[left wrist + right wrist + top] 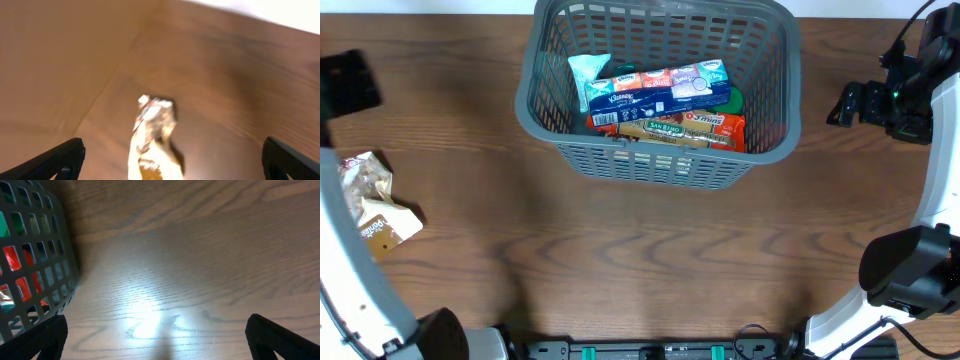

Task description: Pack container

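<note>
Dark grey plastic, the basket (660,170) stands at the far middle of the wooden table (650,260), with packets (665,95) lying inside. The right gripper (156,325) is spread wide and empty just beside its lattice wall. The left gripper (172,150), also spread, hangs over what looks like a crumpled wrapper (152,135), though that view is blurred.

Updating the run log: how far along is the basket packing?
Done: several packets lie in the dark grey slotted plastic basket. In hand: nothing; the left gripper hangs open over the crinkled silvery snack packet on the table, right gripper open, empty. Left: pack that packet.
</note>
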Controlling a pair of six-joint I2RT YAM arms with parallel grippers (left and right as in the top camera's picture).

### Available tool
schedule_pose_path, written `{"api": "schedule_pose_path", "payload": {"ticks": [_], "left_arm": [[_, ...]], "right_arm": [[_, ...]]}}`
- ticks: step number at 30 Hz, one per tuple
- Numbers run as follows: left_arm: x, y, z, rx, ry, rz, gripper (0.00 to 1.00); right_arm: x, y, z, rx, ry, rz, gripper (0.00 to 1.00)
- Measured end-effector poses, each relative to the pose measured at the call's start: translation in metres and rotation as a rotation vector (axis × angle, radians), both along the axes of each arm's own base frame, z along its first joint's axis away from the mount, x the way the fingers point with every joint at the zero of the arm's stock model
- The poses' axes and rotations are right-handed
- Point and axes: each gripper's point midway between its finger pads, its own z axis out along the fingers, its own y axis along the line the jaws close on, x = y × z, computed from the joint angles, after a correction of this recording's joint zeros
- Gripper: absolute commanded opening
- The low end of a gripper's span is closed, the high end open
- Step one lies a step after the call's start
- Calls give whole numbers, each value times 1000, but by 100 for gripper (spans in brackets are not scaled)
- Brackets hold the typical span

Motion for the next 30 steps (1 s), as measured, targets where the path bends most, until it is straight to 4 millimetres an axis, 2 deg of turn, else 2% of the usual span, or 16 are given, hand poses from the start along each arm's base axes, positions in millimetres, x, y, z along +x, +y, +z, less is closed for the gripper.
{"api": "schedule_pose_path", "payload": {"ticks": [4,7,12,16,20,25,30], "left_arm": [[-18,43,-40,-64,63,144,99],[-29,71,-83,-120,128,229,99],[-41,97,-152,-186,227,290,99],[-41,99,-198,-210,299,256,99],[-39,90,-240,-271,363,185,99],[-36,83,-276,-334,424,117,99],[-31,78,-303,-384,456,66,99]], "right_arm": [[0,0,0,0,0,1,99],[0,0,0,-1,0,3,99],[0,0,0,0,1,3,99],[0,0,0,0,1,3,99],[0,0,0,0,0,3,99],[0,0,0,-1,0,3,99],[0,0,0,0,1,3,99]]}}
